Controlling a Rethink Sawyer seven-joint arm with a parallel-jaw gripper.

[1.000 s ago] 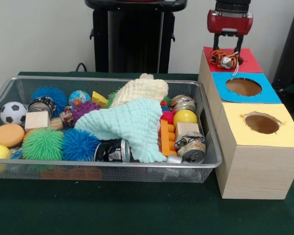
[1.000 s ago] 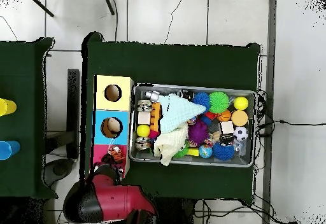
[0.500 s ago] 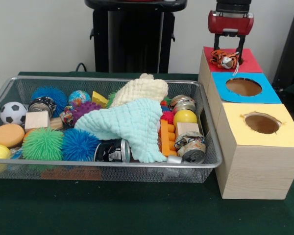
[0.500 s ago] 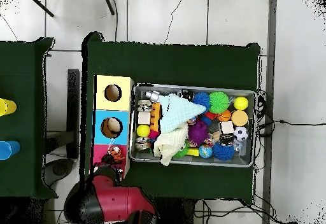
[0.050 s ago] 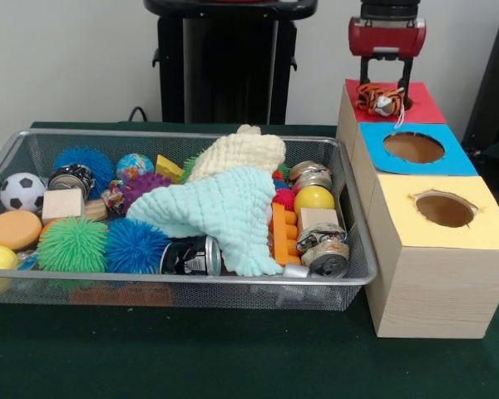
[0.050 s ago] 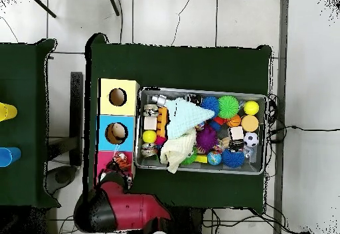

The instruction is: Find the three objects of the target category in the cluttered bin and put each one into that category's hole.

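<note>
A small striped tiger plush [image 5: 381,98] lies on the red top [image 5: 416,106] of the far box, over where its hole would be. In the overhead view the tiger plush [image 6: 119,159] sits on the red panel [image 6: 106,159]. My gripper [image 5: 385,83] hangs just above the plush, fingers spread to either side and holding nothing. The wire bin [image 5: 183,287] holds a mint cloth [image 5: 220,208], a cream cloth [image 5: 239,152], spiky balls [image 5: 73,243], crushed cans [image 5: 323,249] and blocks.
The blue-topped box has an uncovered hole [image 5: 413,147], and so does the yellow-topped one [image 5: 445,209]. The three boxes stand in a row right of the bin. A black stand [image 5: 224,62] rises behind the bin. Green cloth [image 5: 233,357] covers the table.
My gripper still hangs just above the tiger plush, which stays on the red top. In the overhead view the arm is still near the bottom edge.
</note>
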